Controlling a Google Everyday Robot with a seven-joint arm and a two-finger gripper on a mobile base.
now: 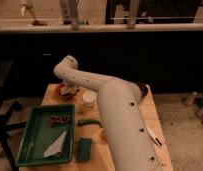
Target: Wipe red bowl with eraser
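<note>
The red bowl (61,92) is small, shallow and reddish-orange, and it sits at the far left corner of the wooden table (162,131). My gripper (69,89) hangs down from the bent white arm (115,115), right at the bowl and partly covering it. The eraser cannot be made out at the gripper. A white cup (89,99) stands just right of the bowl.
A darker brownish-red bowl (143,90) sits at the far right, behind the arm. A green tray (32,131) at the front left holds a white sheet (55,145) and a snack (59,120). A green block (85,149), a green item (89,122) and thin utensils (153,136) lie on the table.
</note>
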